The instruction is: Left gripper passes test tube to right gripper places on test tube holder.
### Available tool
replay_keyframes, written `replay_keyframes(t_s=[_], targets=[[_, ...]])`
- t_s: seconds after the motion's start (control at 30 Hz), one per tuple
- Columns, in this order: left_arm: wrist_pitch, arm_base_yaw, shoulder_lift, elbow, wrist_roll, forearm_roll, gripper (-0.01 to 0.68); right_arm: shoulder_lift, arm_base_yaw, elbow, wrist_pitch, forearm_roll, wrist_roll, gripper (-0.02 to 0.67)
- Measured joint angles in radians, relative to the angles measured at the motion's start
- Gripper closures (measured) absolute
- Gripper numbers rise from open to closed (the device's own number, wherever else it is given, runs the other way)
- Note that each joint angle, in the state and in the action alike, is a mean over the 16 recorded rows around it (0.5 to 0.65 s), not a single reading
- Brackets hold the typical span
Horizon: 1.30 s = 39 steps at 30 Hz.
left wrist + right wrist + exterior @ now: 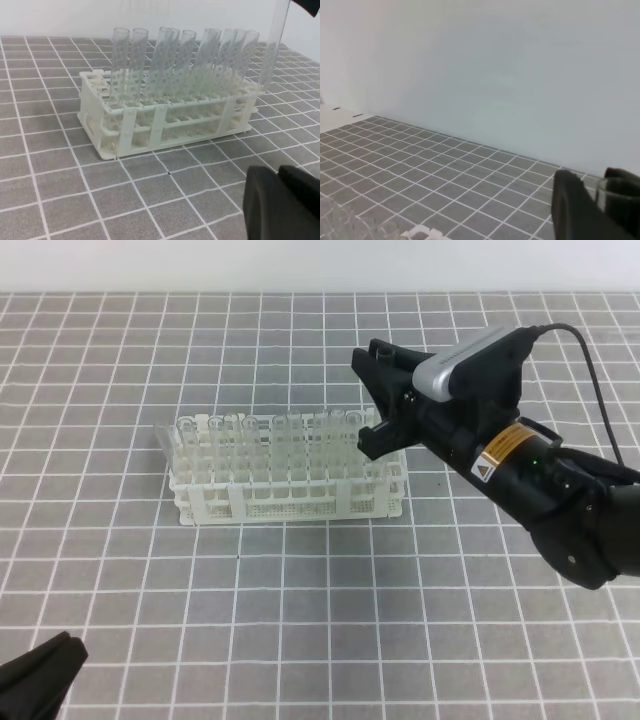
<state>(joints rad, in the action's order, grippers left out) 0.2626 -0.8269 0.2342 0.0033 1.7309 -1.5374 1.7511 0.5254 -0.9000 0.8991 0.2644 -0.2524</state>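
Slender clear glass test tube (274, 47) hangs near-upright, pinched in the black right tool (378, 408), directly above the right end of the white lattice test tube holder (290, 502); left tool (35, 672) closed, empty, well clear.
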Motion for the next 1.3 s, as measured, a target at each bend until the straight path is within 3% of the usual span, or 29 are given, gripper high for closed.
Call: replay_keyframes(t_s=[1.3], targets=[[-0.002,-0.001,-0.001,-0.001,0.001,0.0,0.656,0.092,-0.009,-0.069,0.005,-0.013,0.003,0.563]])
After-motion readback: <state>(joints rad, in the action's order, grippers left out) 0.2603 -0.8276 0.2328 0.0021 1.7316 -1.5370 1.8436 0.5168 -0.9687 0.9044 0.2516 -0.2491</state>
